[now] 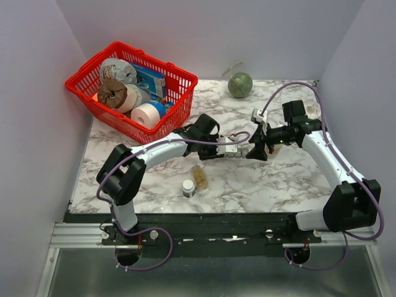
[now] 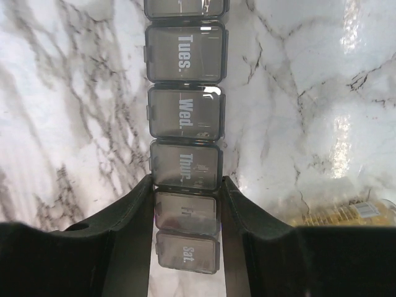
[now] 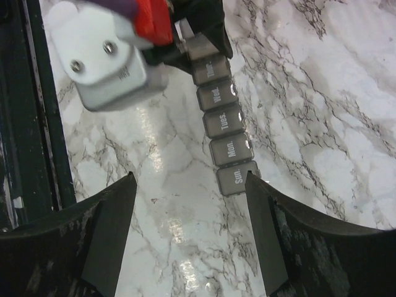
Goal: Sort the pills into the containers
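Pinching the organizer strip [image 2: 184, 117], your left gripper [image 2: 185, 213] has its dark fingers [image 2: 137, 216] pressed against both long sides at the Thur./Fri. compartments, low in the left wrist frame. The strip runs straight up the middle of that frame, with Tues. and Wed. above the fingers and Sat. below them. It is held up off the marble table [image 1: 278, 179]. In the right wrist frame, your right gripper [image 3: 189, 213] is spread wide and holds nothing. The Sun. end of the strip sits just inside the finger at the right of that frame, and you can't tell if they touch. The pills [image 2: 337, 215] show as a tan-yellow mass at the lower right of the left wrist frame. They are inside the clear vial [image 1: 199, 177], which lies on the table just below centre of the top frame. A white-capped bottle [image 1: 189, 187] stands just beside the vial. The red basket [image 1: 176, 105] sits upper left, and a green ball [image 1: 240, 85] sits at top centre.
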`<act>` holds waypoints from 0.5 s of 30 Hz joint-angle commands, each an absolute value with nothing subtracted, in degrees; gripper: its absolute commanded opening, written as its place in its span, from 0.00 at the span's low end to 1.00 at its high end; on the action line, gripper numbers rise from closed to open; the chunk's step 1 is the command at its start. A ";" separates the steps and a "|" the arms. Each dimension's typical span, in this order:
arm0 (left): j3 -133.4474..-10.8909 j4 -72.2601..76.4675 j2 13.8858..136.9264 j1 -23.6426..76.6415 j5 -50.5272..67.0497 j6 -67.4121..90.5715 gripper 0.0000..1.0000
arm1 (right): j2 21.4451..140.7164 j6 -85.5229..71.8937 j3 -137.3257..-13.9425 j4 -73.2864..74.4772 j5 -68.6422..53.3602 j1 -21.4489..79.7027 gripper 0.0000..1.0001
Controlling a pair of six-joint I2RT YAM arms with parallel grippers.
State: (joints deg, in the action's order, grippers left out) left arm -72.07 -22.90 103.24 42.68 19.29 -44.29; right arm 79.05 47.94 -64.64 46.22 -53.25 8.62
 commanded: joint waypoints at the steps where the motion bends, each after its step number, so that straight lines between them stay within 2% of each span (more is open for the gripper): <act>1: -69.88 -22.59 97.39 43.07 19.95 -41.31 0.00 | 77.43 54.05 -63.02 47.90 -56.42 8.79 0.80; 6: -66.98 -23.03 92.91 42.98 20.04 -39.73 0.00 | 76.29 57.56 -61.18 45.80 -56.78 10.54 0.81; 11: -64.87 -23.81 88.34 43.07 20.57 -38.41 0.00 | 75.68 57.92 -61.26 41.58 -49.15 15.55 0.82; 15: -63.46 -24.52 85.61 43.07 20.57 -37.36 0.00 | 76.46 60.19 -63.28 42.27 -48.25 16.35 0.83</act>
